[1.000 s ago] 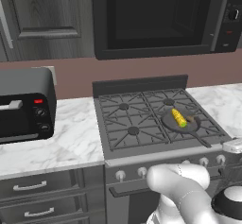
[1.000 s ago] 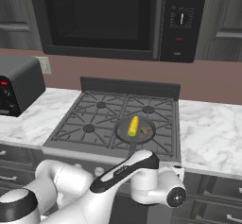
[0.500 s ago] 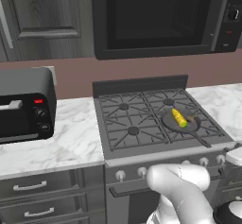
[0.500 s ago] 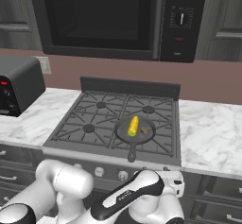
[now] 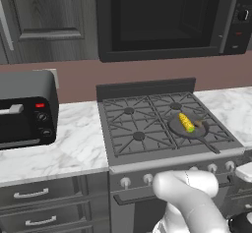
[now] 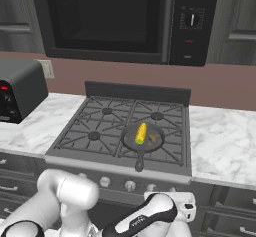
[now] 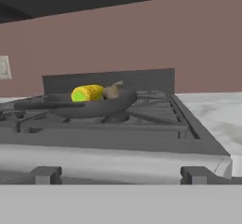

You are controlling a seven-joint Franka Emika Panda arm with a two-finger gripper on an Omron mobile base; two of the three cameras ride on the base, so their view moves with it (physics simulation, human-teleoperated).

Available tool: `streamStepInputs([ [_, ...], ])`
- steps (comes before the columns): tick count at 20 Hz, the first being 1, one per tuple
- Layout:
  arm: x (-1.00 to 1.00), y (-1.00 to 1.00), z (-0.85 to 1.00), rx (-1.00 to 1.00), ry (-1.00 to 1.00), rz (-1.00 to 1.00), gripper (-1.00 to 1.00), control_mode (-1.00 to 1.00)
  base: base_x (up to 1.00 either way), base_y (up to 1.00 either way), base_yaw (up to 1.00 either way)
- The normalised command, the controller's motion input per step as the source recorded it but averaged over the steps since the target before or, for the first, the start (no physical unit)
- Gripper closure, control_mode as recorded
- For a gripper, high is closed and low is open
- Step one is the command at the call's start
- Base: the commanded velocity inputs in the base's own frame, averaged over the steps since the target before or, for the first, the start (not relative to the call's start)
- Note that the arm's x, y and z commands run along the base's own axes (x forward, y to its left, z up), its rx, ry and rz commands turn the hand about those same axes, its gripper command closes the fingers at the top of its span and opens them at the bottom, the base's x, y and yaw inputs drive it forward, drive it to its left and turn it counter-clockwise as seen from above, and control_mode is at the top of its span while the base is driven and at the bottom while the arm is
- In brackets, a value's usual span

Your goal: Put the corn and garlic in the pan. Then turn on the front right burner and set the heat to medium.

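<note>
My arm (image 6: 70, 196) has sunk lower than it was a moment ago, the forearm (image 6: 145, 218) now folded down in front of the oven door, below the row of silver knobs (image 6: 130, 185); the stove and everything on it sits where it did.

The black gas stove (image 5: 142, 129) stands between marble counters, with the built-in microwave (image 5: 162, 15) above it and a toaster oven (image 5: 24, 109) off to the left. The microwave's control panel shows small marks and a dial, but I cannot read any writing there.

The pan (image 6: 143, 137) rests on the front right burner (image 7: 116, 118), its long handle (image 6: 139, 160) running toward the stove's front edge. Inside it lies the corn (image 6: 141, 132), its long axis running roughly front to back, tilted slightly, with the greenish tip (image 7: 79, 95) toward the front edge in the hand view. The garlic (image 6: 153, 138) sits just beside the corn, on its right, also in the pan.

My hand (image 7: 120, 175) is low at the stove's front edge, looking level across the grates, fingers (image 7: 46, 174) spread wide and holding nothing.
</note>
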Motion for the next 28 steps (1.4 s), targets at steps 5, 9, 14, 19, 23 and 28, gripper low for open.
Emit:
streamStepInputs([
  [5, -0.01, -0.22, -0.38, 0.00, 0.00, -0.03, -1.00, -1.00, 0.00, 0.00, 0.00],
  [9, -0.01, -0.08, -0.27, 0.00, 0.00, -0.03, -1.00, -1.00, 0.00, 0.00, 0.00],
  [14, 0.00, -0.01, -0.23, 0.00, 0.00, -0.04, -1.00, -1.00, 0.00, 0.00, 0.00],
  [19, 0.06, 0.00, -0.22, 0.01, 0.00, -0.05, -1.00, -1.00, 0.00, 0.00, 0.00],
  [23, 0.33, 0.00, -0.15, 0.00, 0.00, -0.11, -1.00, -1.00, 0.00, 0.00, 0.00],
  [28, 0.42, 0.00, -0.16, 0.00, 0.00, -0.14, -1.00, -1.00, 0.00, 0.00, 0.00],
])
